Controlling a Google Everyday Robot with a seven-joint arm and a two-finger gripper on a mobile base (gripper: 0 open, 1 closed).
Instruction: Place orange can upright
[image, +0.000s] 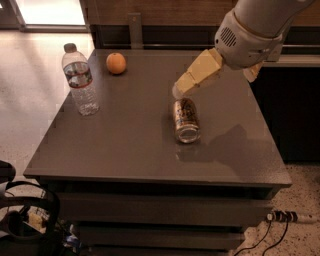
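The orange can (186, 120) lies on its side near the middle of the grey table (125, 145), its silver end facing the front edge. My gripper (180, 90) hangs well above the can, reaching in from the upper right, with nothing in it. Its tip is clear of the can and does not touch it.
A clear plastic water bottle (80, 80) stands upright at the table's left side. A round orange fruit (116, 63) sits at the back left. A dark counter (295, 100) stands to the right. Cables and a power strip (282, 217) lie on the floor.
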